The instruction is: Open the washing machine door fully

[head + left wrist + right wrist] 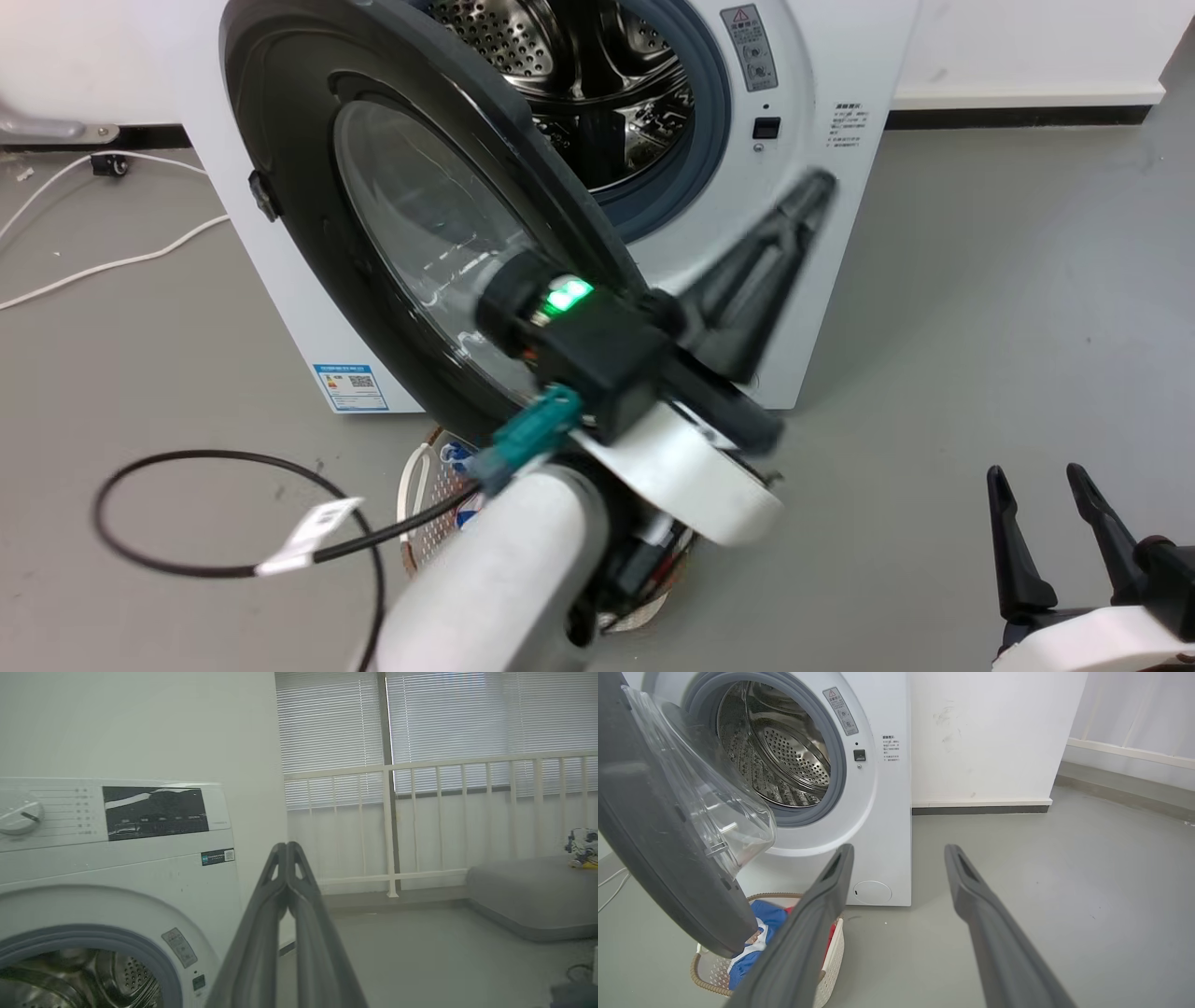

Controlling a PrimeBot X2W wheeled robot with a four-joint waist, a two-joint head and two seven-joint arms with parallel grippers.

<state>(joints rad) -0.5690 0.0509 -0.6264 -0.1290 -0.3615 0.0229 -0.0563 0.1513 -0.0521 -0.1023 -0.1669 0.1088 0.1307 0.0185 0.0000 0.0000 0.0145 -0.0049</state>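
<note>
Across the smooth grey floor (980, 280) a white washing machine (868, 56) stood against a pale wall (985, 732). From my left wrist I saw slatted blinds (467, 718) behind a white railing (420, 765) off to its side. White cords (93, 266) lay on the floor, and a looped black cable (215, 455) hung from my left arm. The washing machine door (280, 121) stood swung out at a slant on the left side of the opening, leaving the drum (597, 84) exposed.

My own pale left forearm (504, 560) crossed the door's lower edge in the head view and covered most of a woven basket (831, 961) below it. Blur smeared my left claw (814, 191), raised before the machine's front, its fingers pressed together on nothing I could see. My right claw (1036, 476) hung low at the right, fingers spread wide and empty.

The door was a glossy black ring round a clear bulging bowl. The drum was perforated steel, rimmed by a grey seal (838, 765). Blue cloth (761, 914) lay bunched in the basket.
</note>
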